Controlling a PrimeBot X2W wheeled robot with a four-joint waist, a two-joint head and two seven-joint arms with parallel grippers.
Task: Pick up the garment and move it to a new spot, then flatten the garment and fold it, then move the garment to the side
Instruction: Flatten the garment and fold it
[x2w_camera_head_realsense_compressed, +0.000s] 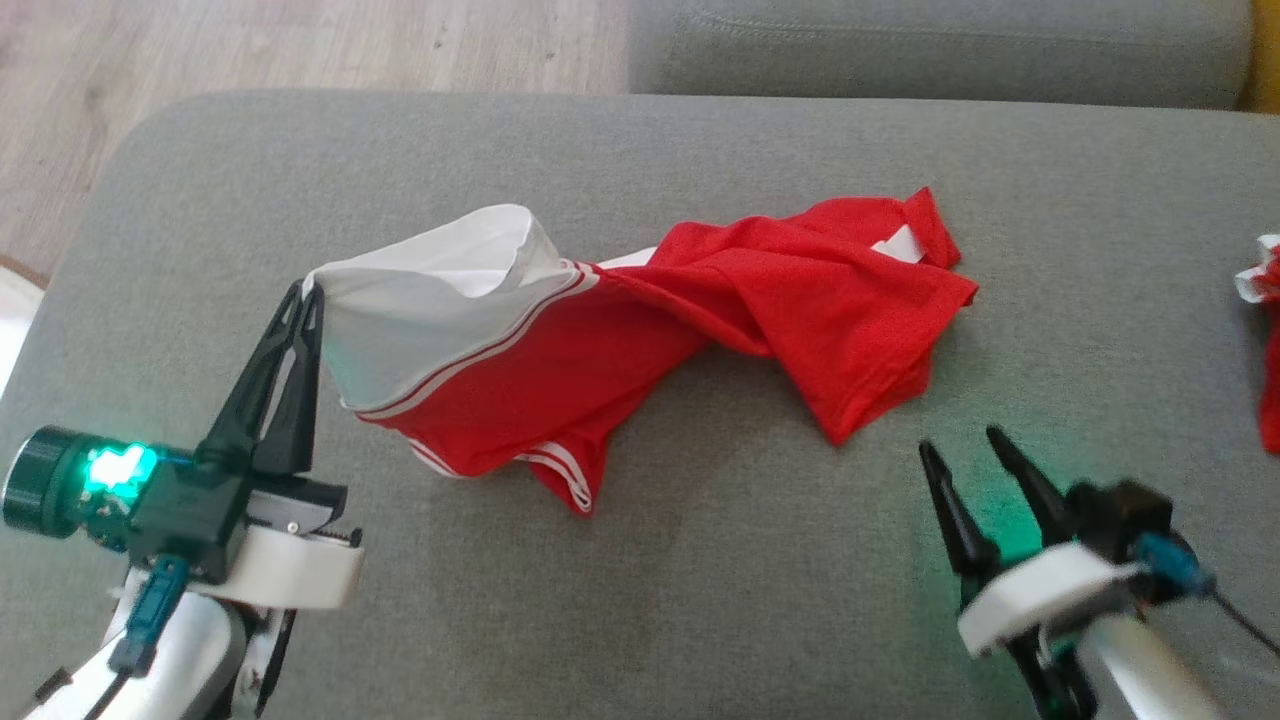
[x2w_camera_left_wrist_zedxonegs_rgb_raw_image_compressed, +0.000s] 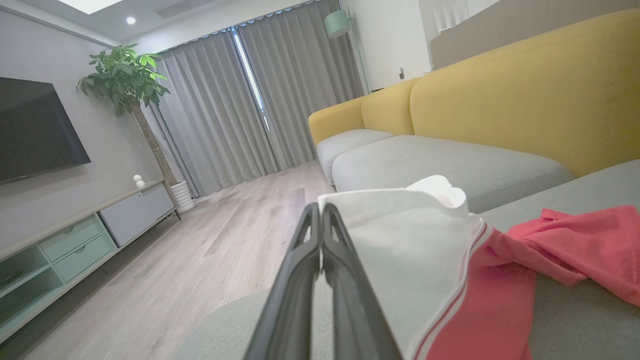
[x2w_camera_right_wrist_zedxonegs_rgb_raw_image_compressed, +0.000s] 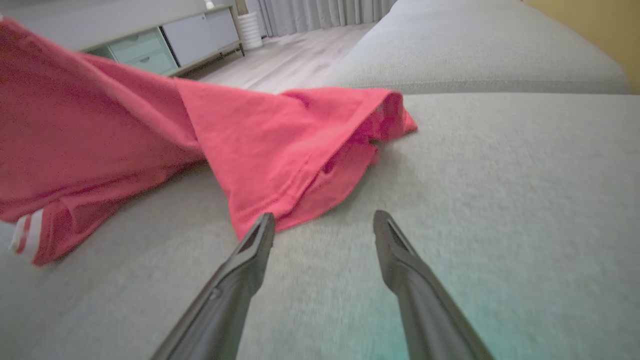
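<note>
A red garment (x2w_camera_head_realsense_compressed: 720, 300) with a white panel and white stripes lies twisted across the grey sofa cushion (x2w_camera_head_realsense_compressed: 700, 560). My left gripper (x2w_camera_head_realsense_compressed: 310, 292) is shut on the white panel's left corner and holds it lifted, so the cloth drapes down from the fingers (x2w_camera_left_wrist_zedxonegs_rgb_raw_image_compressed: 320, 235). The white panel (x2w_camera_left_wrist_zedxonegs_rgb_raw_image_compressed: 410, 240) hangs beside the closed fingers in the left wrist view, with the red cloth (x2w_camera_left_wrist_zedxonegs_rgb_raw_image_compressed: 580, 250) beyond it. My right gripper (x2w_camera_head_realsense_compressed: 965, 445) stands open just short of the garment's red lower corner (x2w_camera_right_wrist_zedxonegs_rgb_raw_image_compressed: 280, 200), fingertips apart, with nothing between them (x2w_camera_right_wrist_zedxonegs_rgb_raw_image_compressed: 324, 222).
Another red and white cloth (x2w_camera_head_realsense_compressed: 1268, 330) lies at the cushion's right edge. A second grey cushion (x2w_camera_head_realsense_compressed: 940, 45) and the yellow sofa back (x2w_camera_left_wrist_zedxonegs_rgb_raw_image_compressed: 525, 85) are behind. Wooden floor (x2w_camera_head_realsense_compressed: 250, 50) lies past the cushion's far left edge, with a TV cabinet (x2w_camera_left_wrist_zedxonegs_rgb_raw_image_compressed: 75, 240) beyond.
</note>
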